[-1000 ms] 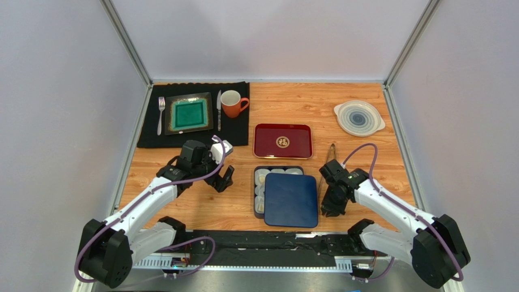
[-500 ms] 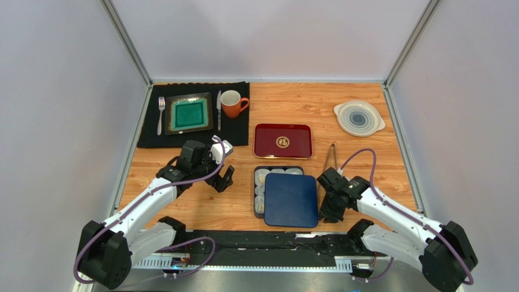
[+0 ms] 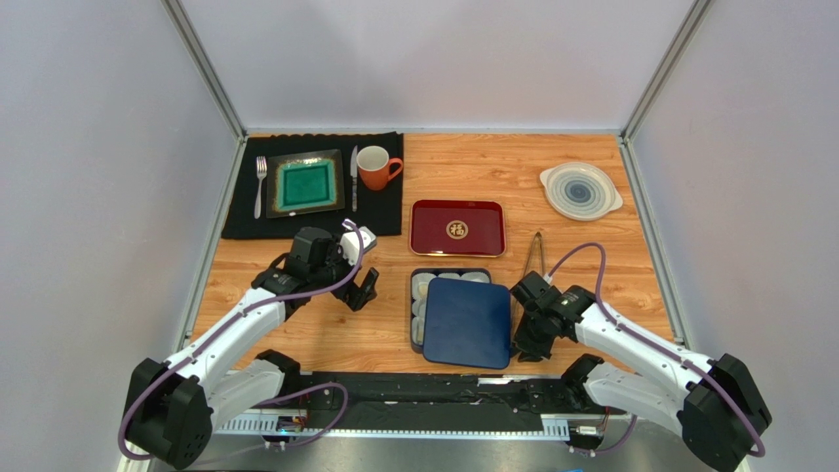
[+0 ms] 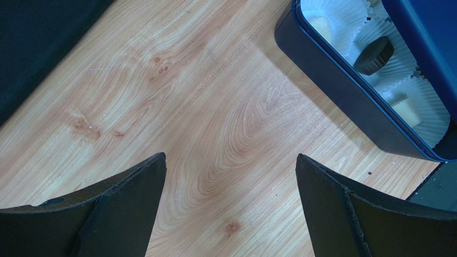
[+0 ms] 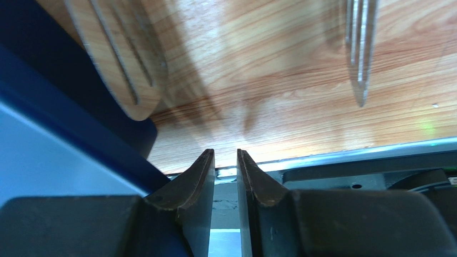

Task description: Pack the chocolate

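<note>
Wooden desk [image 3: 591, 265] between grey walls [image 3: 98, 197]. Only the left wrist view shows the chocolate [image 4: 374, 55], in paper cups [image 4: 343, 16] inside the box [image 4: 332, 80], part-covered by its lid [image 3: 470, 323]. Left gripper [image 4: 230, 158] spread apart; right gripper [image 5: 225, 152] nearly together, empty.

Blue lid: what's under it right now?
The dark box, mostly covered. Exposed along its left and far edges: white paper cups, one dark chocolate, two cream chocolates. Whatever sits in the rest is hidden by the lid.
</note>
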`<action>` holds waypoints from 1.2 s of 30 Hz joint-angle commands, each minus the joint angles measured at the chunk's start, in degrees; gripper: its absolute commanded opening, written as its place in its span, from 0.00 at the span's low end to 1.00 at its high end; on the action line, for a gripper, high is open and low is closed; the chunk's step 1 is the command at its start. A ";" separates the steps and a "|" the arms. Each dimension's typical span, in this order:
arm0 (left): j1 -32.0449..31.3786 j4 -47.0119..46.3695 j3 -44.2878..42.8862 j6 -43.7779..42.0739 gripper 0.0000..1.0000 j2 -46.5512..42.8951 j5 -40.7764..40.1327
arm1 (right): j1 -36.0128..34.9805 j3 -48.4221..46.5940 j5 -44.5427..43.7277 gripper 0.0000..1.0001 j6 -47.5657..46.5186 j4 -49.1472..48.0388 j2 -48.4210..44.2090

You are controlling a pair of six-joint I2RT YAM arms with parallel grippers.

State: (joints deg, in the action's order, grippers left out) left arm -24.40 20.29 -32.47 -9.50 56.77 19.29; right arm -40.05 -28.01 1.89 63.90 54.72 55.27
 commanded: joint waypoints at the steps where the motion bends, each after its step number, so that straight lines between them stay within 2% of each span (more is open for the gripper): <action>1: -0.38 -0.87 -1.55 -0.79 0.99 -1.40 -0.39 | -0.29 -3.72 0.39 0.25 1.75 -1.99 0.46; 19: -0.38 -0.52 -0.67 -0.87 0.99 -2.63 -0.30 | -0.20 -11.10 -1.18 0.26 -0.79 -0.85 4.24; 22: -0.38 -0.43 -0.75 -0.70 0.99 -2.63 -0.39 | 0.15 -11.89 -4.52 0.31 -2.54 2.49 3.80; 25: -0.38 -0.43 -0.67 -0.79 0.99 -2.72 -0.48 | 0.68 -12.68 -5.76 0.41 -6.04 5.39 1.43; 29: -0.38 -0.34 -0.75 -1.22 0.99 -2.81 -0.83 | 0.68 -13.65 -2.79 0.66 -12.63 4.80 -4.54; 32: -0.38 -0.34 -0.93 -1.31 0.99 -2.63 -1.09 | -1.67 -13.39 4.25 0.70 -18.61 -0.39 -9.38; 36: -0.38 -0.26 -1.63 -1.23 0.99 -2.28 -1.18 | -8.01 -16.46 1.62 0.70 -24.06 1.35 -8.69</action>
State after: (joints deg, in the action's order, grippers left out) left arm -24.40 20.38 -32.45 -9.56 55.02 18.70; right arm -43.13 -40.36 2.46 48.75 57.98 46.22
